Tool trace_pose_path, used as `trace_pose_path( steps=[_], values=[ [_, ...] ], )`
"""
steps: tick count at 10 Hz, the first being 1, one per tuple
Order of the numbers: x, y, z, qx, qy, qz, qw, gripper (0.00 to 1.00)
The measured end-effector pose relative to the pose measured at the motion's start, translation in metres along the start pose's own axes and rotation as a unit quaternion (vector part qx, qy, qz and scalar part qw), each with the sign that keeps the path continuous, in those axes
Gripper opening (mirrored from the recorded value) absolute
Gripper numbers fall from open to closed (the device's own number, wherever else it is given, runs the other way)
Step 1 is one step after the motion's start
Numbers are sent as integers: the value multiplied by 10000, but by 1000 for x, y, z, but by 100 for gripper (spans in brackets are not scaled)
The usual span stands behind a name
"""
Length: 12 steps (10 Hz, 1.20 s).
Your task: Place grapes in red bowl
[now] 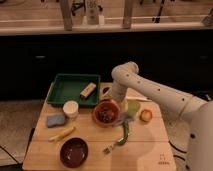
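One dark bunch of grapes [105, 114] lies inside the red bowl [96, 116], and my jaws hang spread wide just above it, holding nothing. If I lift carelessly, I judge a finger could snag the bunch or tip the bowl toward the orange fruit [145, 115] at its right. A wooden counter [145, 152] carries the bowl, with dark cabinet fronts behind it.

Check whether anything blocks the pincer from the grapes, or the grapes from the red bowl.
Nothing visible does. The small bunch of dark purple grapes appears to lie already inside the orange-red round shallow bowl. The pincer hangs open just above the bowl's back rim.
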Motion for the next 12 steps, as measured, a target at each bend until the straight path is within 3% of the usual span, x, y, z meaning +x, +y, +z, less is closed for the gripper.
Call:
trace_pose_path(
  steps=[3, 12],
  values=[
    [-2, -3, 0, 31, -23, -144, 9999, 80],
    [-2, -4, 0, 38, -26, -149, 9999, 80]
  ],
)
